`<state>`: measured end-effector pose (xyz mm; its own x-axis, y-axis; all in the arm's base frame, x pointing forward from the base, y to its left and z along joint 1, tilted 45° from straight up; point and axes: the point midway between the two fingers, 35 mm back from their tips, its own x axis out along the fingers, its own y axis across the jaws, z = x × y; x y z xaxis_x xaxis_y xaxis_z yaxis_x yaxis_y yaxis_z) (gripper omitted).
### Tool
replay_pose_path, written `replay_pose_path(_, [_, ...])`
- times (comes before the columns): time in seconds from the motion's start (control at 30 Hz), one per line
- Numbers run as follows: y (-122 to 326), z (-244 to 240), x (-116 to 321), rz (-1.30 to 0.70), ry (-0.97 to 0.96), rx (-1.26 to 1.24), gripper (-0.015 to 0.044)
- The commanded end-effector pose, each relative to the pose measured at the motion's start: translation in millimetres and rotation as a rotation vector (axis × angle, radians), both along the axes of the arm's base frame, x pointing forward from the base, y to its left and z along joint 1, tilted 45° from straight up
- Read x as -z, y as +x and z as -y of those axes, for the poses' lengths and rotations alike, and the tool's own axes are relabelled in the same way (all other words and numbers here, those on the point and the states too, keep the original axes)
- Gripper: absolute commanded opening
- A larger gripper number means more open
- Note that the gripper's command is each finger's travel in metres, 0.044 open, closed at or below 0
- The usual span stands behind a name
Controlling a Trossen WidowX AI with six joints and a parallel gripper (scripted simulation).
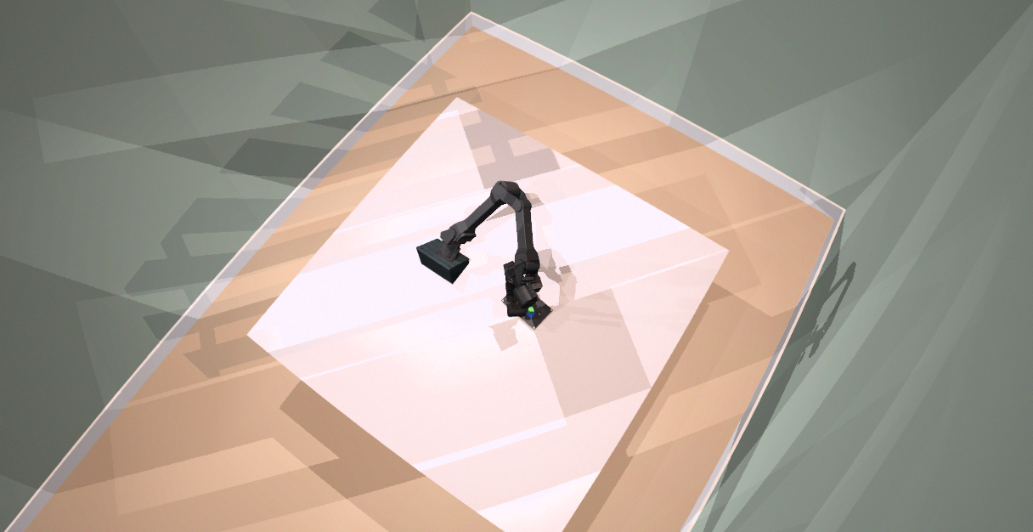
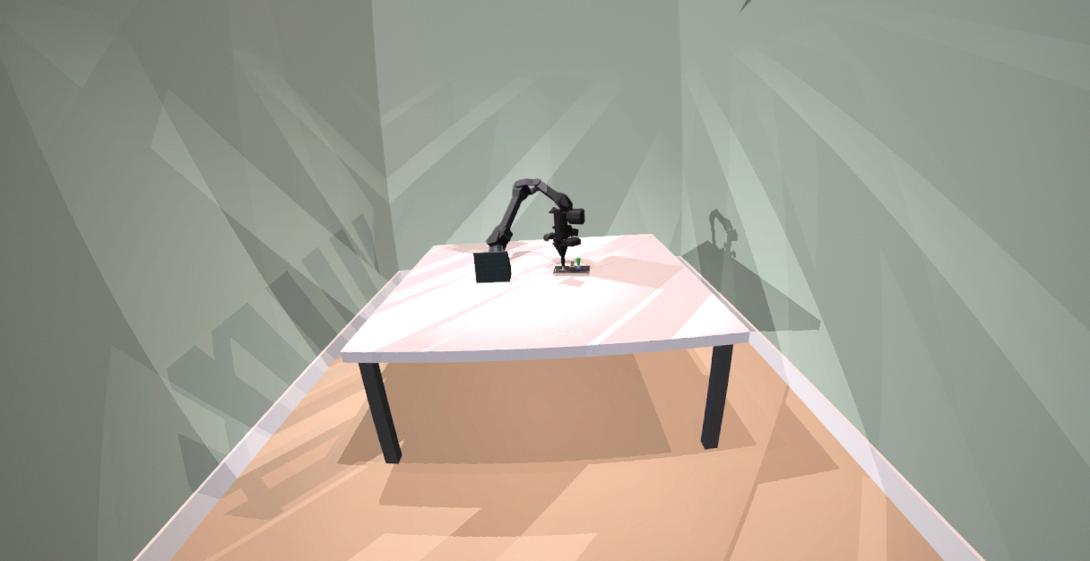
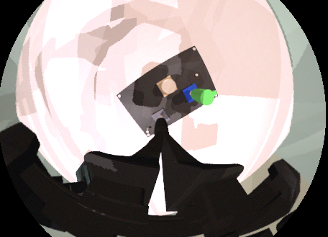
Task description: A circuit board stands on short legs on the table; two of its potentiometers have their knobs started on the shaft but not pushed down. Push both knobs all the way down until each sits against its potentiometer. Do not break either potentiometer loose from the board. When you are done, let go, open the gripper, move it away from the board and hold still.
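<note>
The dark circuit board [image 3: 183, 63] [image 2: 585, 270] [image 1: 542, 314] stands on the table. A tall green knob [image 3: 206, 97] [image 2: 578, 260] [image 1: 531, 308] stands high over the blue potentiometer [image 3: 188, 93]. A round beige knob [image 3: 168, 86] is over the tan square potentiometer [image 3: 159, 86]; its gap cannot be told. My gripper [image 3: 162, 134] [image 2: 563, 263] is shut with nothing seen between the fingers. It points down, its tips over or at the grey potentiometer [image 3: 156, 115] at the board's near edge in the wrist view. The tips hide what is under them, so contact cannot be told.
The arm's dark base block [image 1: 442, 261] [image 2: 492, 267] stands on the white table [image 1: 404, 384] [image 2: 488, 321], left of the board. Small pale pins [image 3: 147, 132] stand near the board's corner, left of the fingertips in the wrist view. Shadows cross the table.
</note>
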<state>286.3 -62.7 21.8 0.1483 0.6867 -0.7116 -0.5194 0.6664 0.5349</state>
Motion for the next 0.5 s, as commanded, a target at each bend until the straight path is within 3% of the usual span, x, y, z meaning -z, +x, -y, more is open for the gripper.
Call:
replay_pose_path(0.0, [2.1,-6.5,4.9,0.002,0.000,-0.015,0.0000])
replay_pose_path(0.47, [2.6,-9.2,7.6,0.002,0.000,-0.015,0.0000])
